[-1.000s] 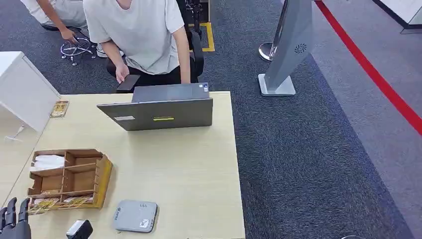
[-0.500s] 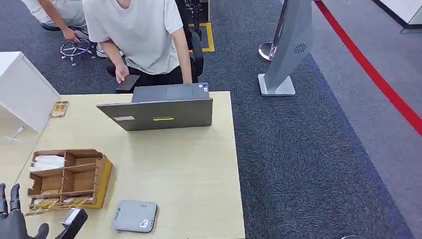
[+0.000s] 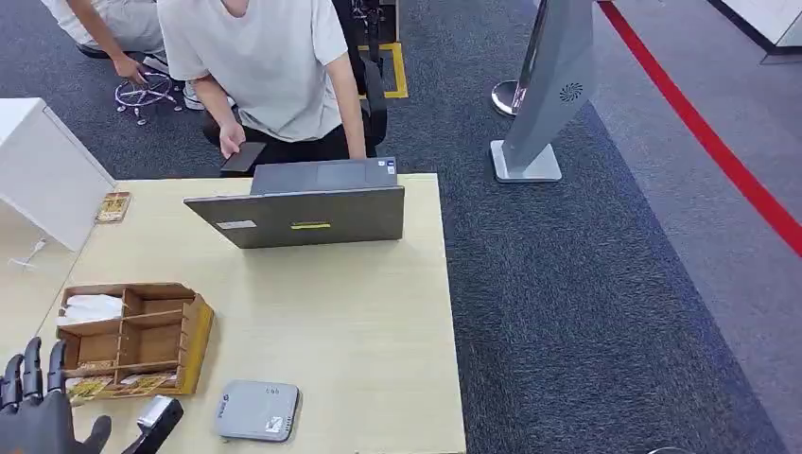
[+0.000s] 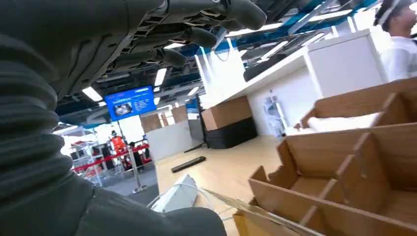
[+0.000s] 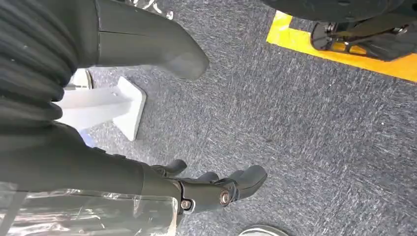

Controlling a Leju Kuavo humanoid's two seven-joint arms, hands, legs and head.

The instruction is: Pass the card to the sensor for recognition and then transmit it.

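On the table's near left stands a wooden organizer point(image 3: 132, 333) with yellowish cards point(image 3: 87, 386) in its front slots. A flat grey sensor box point(image 3: 257, 410) lies to the organizer's right, near the table's front edge. My left hand point(image 3: 40, 416) is at the organizer's near-left corner, fingers spread upward and thumb out, holding nothing. In the left wrist view the fingers point(image 4: 196, 34) and thumb point(image 4: 162, 221) stand wide apart before the organizer point(image 4: 344, 167), with a clear plastic edge point(image 4: 216, 199) near the thumb. My right hand point(image 5: 216, 189) hangs over the carpet, holding nothing.
An open grey laptop point(image 3: 303, 213) stands at the table's far side, and a person point(image 3: 260, 66) leans over it holding a dark phone. Another card point(image 3: 113, 206) lies at the far left, beside a white cabinet point(image 3: 43, 170). A grey kiosk stand point(image 3: 549, 95) rises from the carpet on the right.
My left hand has come up and slightly right along the table's near-left corner, closer to the organizer's front, and its thumb has swung out. Table items have not moved.
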